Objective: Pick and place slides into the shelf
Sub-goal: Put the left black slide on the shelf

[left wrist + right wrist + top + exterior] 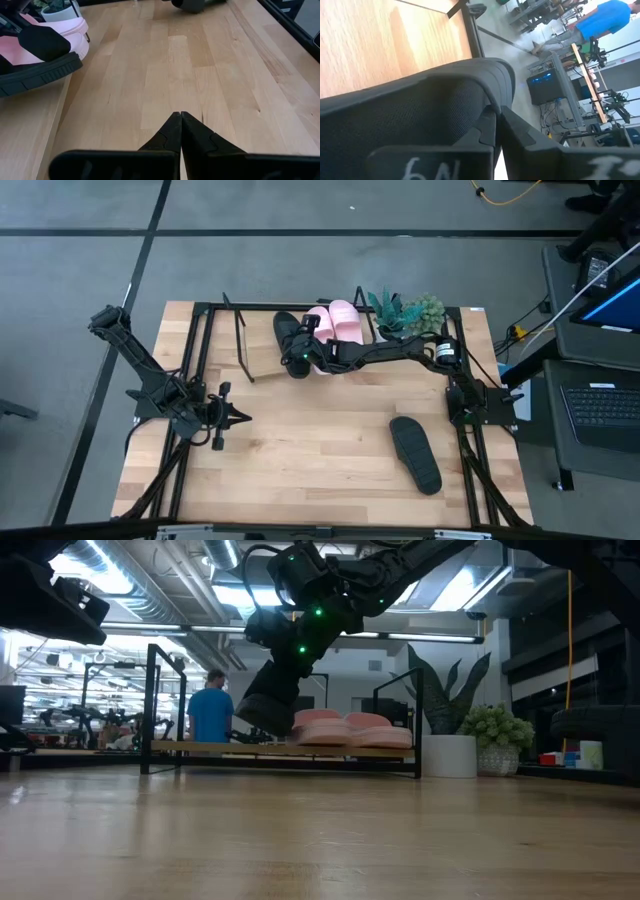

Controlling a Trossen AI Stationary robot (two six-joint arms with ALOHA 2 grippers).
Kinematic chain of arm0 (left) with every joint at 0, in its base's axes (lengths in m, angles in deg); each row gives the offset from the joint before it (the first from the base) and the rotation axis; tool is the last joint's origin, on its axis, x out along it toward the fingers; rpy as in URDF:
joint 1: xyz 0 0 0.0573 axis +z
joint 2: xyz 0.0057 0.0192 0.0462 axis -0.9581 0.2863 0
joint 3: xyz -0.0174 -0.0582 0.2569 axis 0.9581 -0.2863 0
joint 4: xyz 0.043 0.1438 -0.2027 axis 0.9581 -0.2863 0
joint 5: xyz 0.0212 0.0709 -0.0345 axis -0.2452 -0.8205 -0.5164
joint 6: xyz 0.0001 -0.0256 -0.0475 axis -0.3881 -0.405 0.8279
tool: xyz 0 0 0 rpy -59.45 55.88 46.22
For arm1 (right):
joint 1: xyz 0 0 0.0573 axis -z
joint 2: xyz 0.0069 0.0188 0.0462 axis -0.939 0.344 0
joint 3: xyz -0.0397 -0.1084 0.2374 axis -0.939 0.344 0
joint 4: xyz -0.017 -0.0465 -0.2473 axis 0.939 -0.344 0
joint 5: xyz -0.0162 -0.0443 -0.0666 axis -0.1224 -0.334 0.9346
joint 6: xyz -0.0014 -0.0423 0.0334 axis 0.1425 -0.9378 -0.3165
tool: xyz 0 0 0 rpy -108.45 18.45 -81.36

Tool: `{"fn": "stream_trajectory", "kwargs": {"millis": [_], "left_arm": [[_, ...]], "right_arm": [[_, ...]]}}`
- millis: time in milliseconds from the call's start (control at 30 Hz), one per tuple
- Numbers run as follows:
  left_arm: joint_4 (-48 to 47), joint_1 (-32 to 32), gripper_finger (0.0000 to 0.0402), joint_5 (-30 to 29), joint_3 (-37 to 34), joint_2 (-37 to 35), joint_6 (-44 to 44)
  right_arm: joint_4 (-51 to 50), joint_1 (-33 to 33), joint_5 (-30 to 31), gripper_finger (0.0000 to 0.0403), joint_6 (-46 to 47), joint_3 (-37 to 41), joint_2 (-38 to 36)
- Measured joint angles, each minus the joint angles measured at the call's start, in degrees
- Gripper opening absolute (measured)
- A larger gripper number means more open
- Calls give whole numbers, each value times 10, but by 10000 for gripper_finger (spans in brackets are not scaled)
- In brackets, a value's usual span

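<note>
I see the tilted light wooden shelf in its thin black wire frame (262, 340) along the table's far edge, sloped, I judge, so sandals rest heel-down in a row. Two light pink wide-strap slides (340, 321) already lie on it side by side, which is why my right arm reaches just beside them. The right gripper (302, 358) is pinched on the strap of a black open-toe slide (292, 340), holding it tilted over the shelf board; the strap sits clamped between its fingers, sole hanging toward the board. The other black slide (416, 454) lies flat on the tabletop, well apart. My left gripper (180, 131) waits pressed shut, empty, over bare wood.
</note>
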Motion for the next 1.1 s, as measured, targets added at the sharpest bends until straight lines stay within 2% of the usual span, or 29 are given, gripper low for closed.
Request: {"fn": "stream_trajectory", "kwargs": {"millis": [533,767,1100], "left_arm": [[0,0,0,0,0,0,0],[0,0,0,0,0,0,0],[0,0,0,0,0,0,0]], "right_arm": [[0,4,3,12,-3,0,8],[0,9,3,39,-12,0,8],[0,9,-1,45,-29,0,8]]}}
